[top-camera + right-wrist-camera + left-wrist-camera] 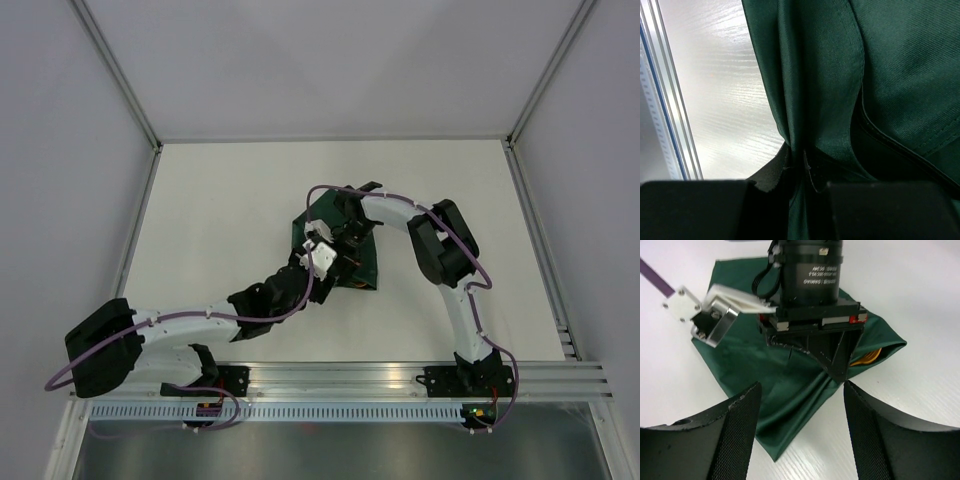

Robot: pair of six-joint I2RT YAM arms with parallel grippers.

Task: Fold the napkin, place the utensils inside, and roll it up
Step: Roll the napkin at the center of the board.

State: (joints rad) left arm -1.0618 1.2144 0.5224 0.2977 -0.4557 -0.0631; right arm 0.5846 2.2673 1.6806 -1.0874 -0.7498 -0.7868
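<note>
The dark green napkin (pixel 345 262) lies bunched and partly folded at the table's middle; it also shows in the left wrist view (pixel 755 365) and fills the right wrist view (pixel 890 75). My right gripper (pixel 344 248) stands over it and is shut on a pinched ridge of cloth (pixel 802 160), also seen in the left wrist view (pixel 837 371). My left gripper (pixel 800 405) is open and empty, just short of the napkin's near corner, with one finger on each side. A yellow-gold piece (pixel 869 356) peeks from under the fold; most of it is hidden.
White tabletop (pixel 220 220) lies all round the napkin. Grey walls close in the left, back and right. An aluminium rail (pixel 350 378) runs along the near edge and shows in the right wrist view (pixel 665 100). The two arms meet closely over the napkin.
</note>
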